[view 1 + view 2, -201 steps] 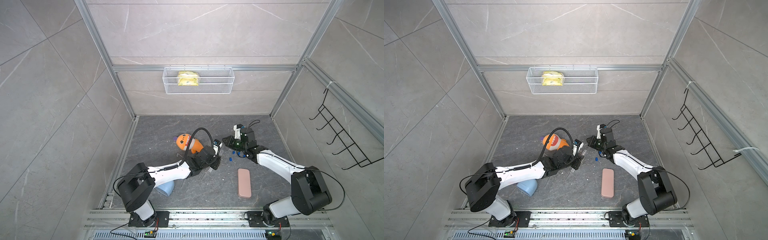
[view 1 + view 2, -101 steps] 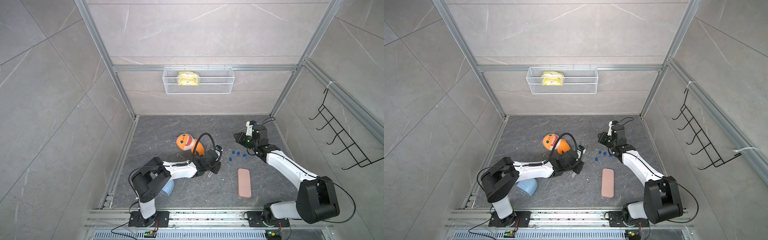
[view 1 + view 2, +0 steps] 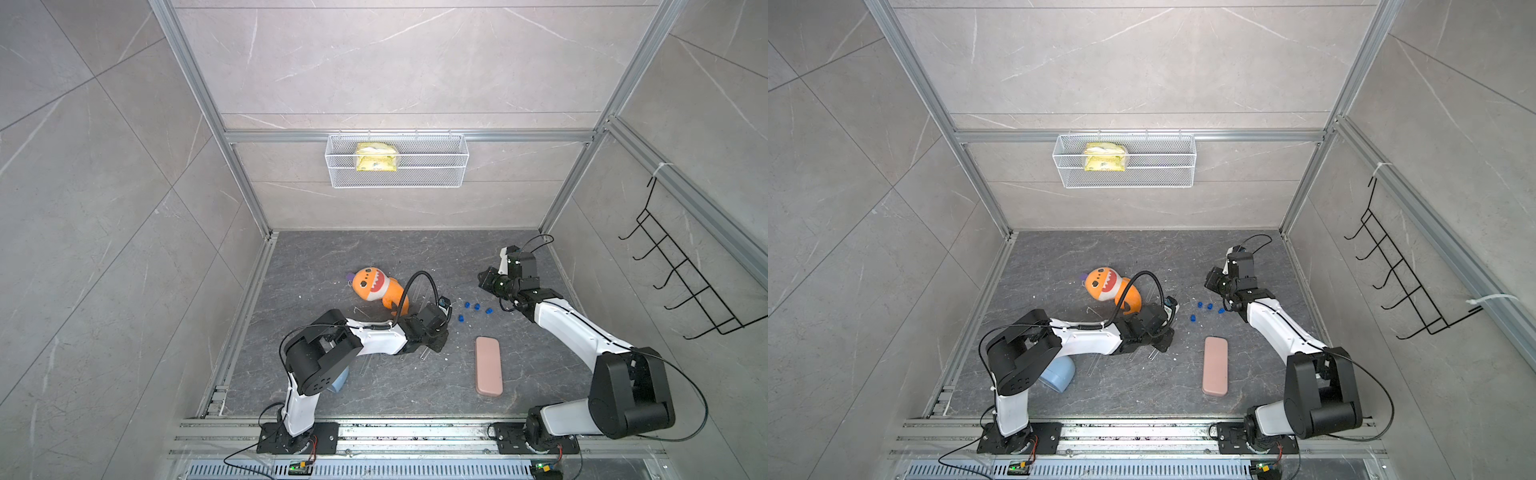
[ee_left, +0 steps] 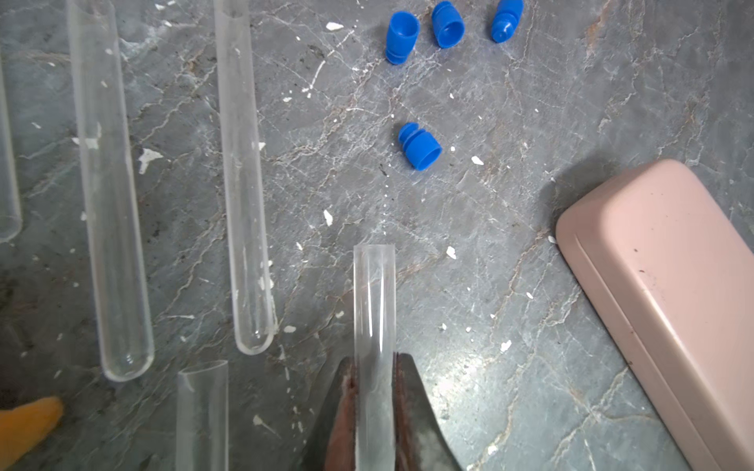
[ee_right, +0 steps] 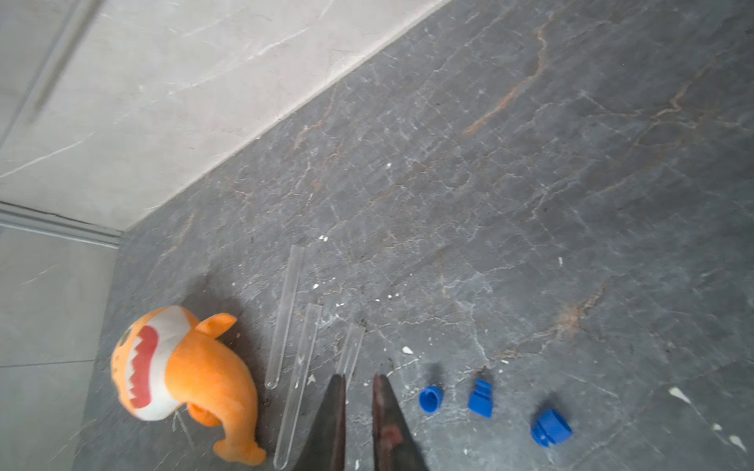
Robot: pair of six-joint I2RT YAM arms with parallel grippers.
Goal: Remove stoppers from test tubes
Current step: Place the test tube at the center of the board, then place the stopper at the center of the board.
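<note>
**Open Tube Clamped, Stoppers Loose**

In both top views, four blue stoppers point(image 3: 476, 307) lie loose on the floor point(image 3: 374, 257) near the pink case point(image 3: 488, 365). Left wrist: the left gripper point(image 4: 374, 367) pinches one uncapped test tube point(image 4: 374, 285) — more test tubes point(image 4: 114, 204) lie alongside. Right wrist: the right gripper point(image 5: 359, 383) seems to hold a stopper, fingers nearly together.

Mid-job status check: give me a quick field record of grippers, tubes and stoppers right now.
left gripper: shut on test tube, its open end uncapped
right gripper: shut, most likely on a stopper
stoppers: four loose on floor between the grippers
other tubes: lying flat, no stopper seen on any
pink case: flat on floor, apart from stoppers
</note>
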